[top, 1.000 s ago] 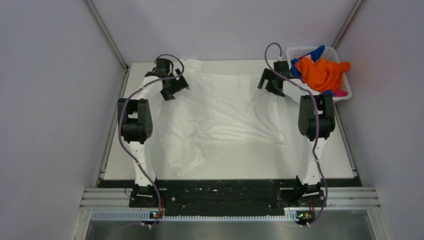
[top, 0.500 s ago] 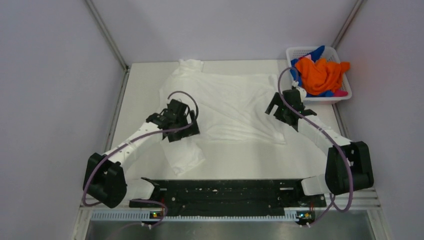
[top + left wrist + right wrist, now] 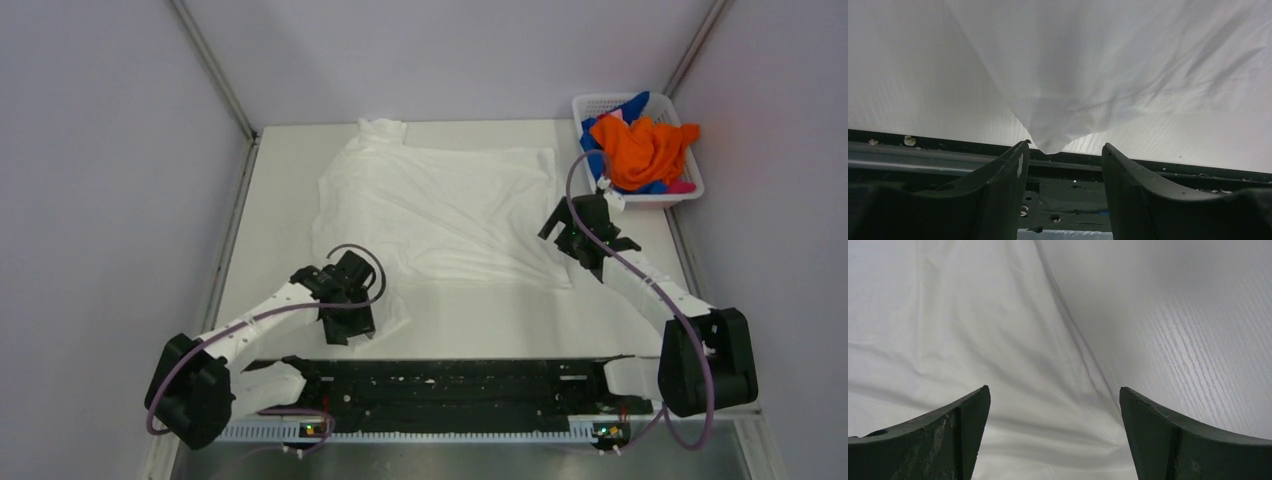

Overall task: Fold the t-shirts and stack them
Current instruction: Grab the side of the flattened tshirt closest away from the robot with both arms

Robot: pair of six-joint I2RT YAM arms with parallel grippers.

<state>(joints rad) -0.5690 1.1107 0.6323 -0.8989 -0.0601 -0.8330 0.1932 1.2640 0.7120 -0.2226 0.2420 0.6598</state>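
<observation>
A large white t-shirt (image 3: 440, 200) lies spread over the table, its near-left sleeve trailing toward the front edge. My left gripper (image 3: 352, 325) hovers at that sleeve's tip. In the left wrist view the jaws (image 3: 1064, 147) stand apart, and the pointed end of the cloth (image 3: 1048, 142) lies just beyond and between the fingertips, unclamped. My right gripper (image 3: 580, 238) stands wide open over the shirt's near-right corner. The right wrist view shows its fingers (image 3: 1053, 390) spanning the cloth (image 3: 948, 315) where it meets bare table (image 3: 1198, 340). Orange (image 3: 645, 145), blue (image 3: 632, 103) and pink (image 3: 682, 186) t-shirts sit piled in the basket.
The white lattice basket (image 3: 600, 100) stands at the far right corner, close behind the right gripper. A black rail (image 3: 450, 375) runs along the near edge, directly under the left fingers (image 3: 1073, 195). Grey walls close in both sides.
Both arms have drawn back from the shirt's far edge toward the near side. The left gripper dropped to the near-left sleeve tip and its jaws narrowed. The right gripper shifted to the near-right corner.
</observation>
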